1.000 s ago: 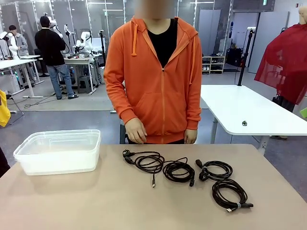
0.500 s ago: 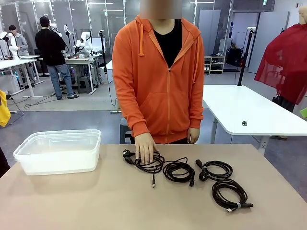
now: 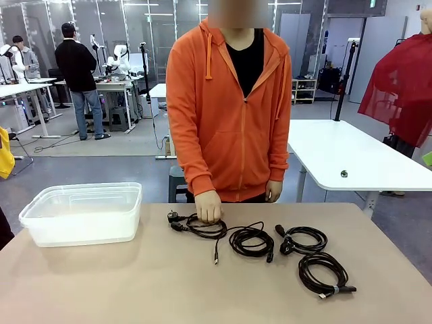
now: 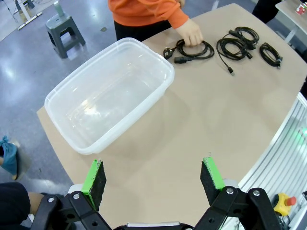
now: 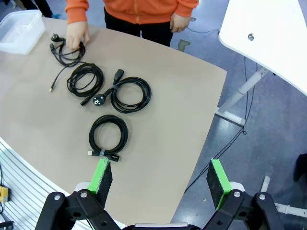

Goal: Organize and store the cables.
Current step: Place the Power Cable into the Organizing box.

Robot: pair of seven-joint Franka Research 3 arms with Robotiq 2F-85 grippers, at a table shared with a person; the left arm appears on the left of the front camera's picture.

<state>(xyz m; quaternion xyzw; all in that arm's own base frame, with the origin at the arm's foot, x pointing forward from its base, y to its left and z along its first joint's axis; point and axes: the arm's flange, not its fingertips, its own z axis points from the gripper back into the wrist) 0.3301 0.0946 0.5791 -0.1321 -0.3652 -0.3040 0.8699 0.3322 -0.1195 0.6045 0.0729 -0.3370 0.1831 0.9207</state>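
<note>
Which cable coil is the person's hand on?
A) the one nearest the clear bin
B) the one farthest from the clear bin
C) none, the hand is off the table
A: the person's hand rests on the cable coil lying nearest the clear bin.

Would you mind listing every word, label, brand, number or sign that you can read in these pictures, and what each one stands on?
No text in these pictures can be read.
The small green sign near the ceiling: too small to read.
The cables, the plastic box and the orange hoodie: no print or label visible.
</note>
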